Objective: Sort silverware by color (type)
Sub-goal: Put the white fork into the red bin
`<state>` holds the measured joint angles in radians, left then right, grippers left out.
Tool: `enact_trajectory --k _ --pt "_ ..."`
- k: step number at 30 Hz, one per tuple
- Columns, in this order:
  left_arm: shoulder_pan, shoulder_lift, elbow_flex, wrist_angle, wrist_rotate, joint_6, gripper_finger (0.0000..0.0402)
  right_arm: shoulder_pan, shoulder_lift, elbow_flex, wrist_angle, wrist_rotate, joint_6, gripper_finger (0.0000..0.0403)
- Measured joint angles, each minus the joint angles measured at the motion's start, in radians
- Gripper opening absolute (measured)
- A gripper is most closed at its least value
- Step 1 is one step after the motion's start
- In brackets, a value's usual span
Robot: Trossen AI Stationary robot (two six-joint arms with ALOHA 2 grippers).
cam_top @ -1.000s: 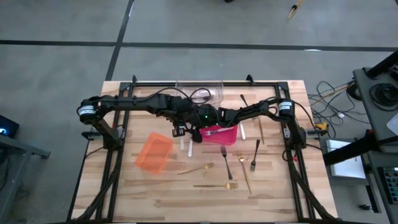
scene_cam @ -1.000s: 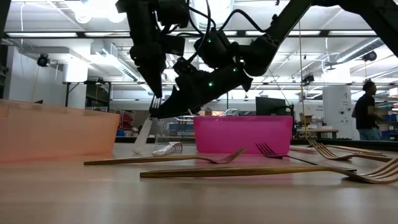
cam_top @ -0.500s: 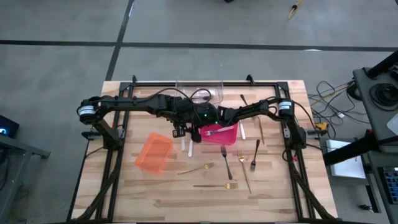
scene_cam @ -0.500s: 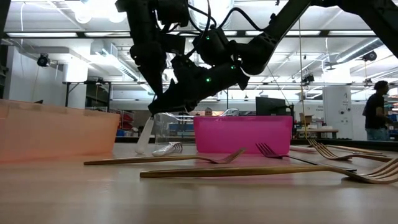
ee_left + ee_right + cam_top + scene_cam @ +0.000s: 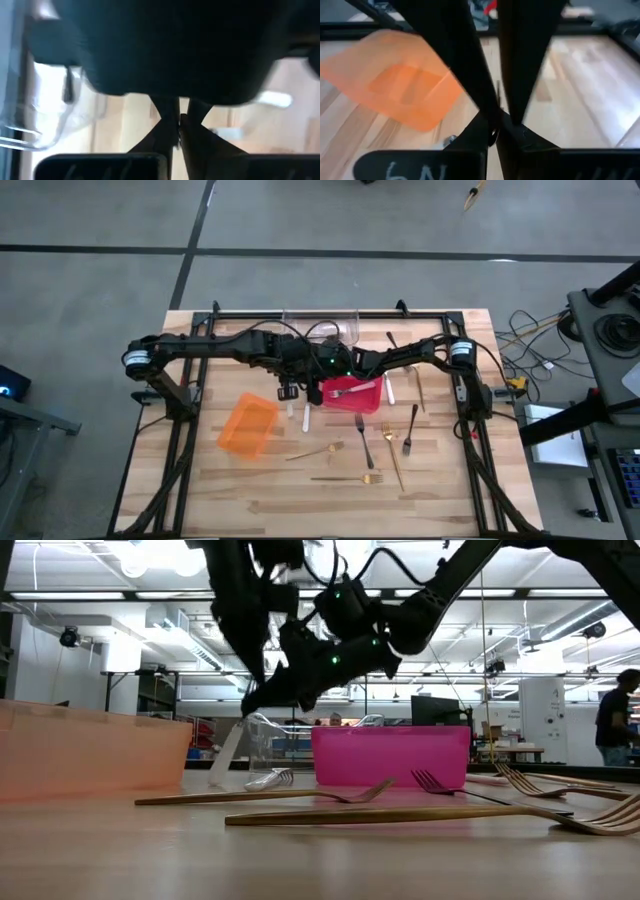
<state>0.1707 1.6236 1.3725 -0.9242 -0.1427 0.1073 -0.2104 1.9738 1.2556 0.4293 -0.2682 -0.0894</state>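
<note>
Sorting looks barely started, going by how things lie. The red bin point(image 5: 352, 393) has one silver fork point(image 5: 350, 390) in it, the orange bin point(image 5: 248, 424) looks empty, and the clear bin point(image 5: 322, 328) can't really be read. Most silverware is loose on the surface point(image 5: 250, 480): gold forks point(image 5: 345, 478) and black forks point(image 5: 410, 430) well out from both sets of fingers. The left gripper point(image 5: 289, 391) has its fingers clenched on a silver utensil point(image 5: 228, 755), tilted with its low end near the wood. The right gripper point(image 5: 322, 385) sits just beside it at the red bin's edge, fingers pinched shut on the same silver utensil.
</note>
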Motion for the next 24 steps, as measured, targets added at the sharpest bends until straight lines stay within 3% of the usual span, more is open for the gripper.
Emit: enact_trajectory --k 7,12,24 --pt "0.002 -0.150 -0.001 0.005 -0.008 0.084 0.0093 0.004 -0.084 -0.001 -0.113 0.018 -0.055 0.0008" --pt "0.000 -0.294 -0.045 0.103 -0.007 0.111 0.0136 0.040 -0.192 -0.001 -0.253 0.156 -0.197 0.0007" --pt "-0.002 -0.588 -0.462 0.640 -0.005 0.063 0.0148 0.105 -0.434 -0.002 -0.438 0.197 -0.287 0.0008"
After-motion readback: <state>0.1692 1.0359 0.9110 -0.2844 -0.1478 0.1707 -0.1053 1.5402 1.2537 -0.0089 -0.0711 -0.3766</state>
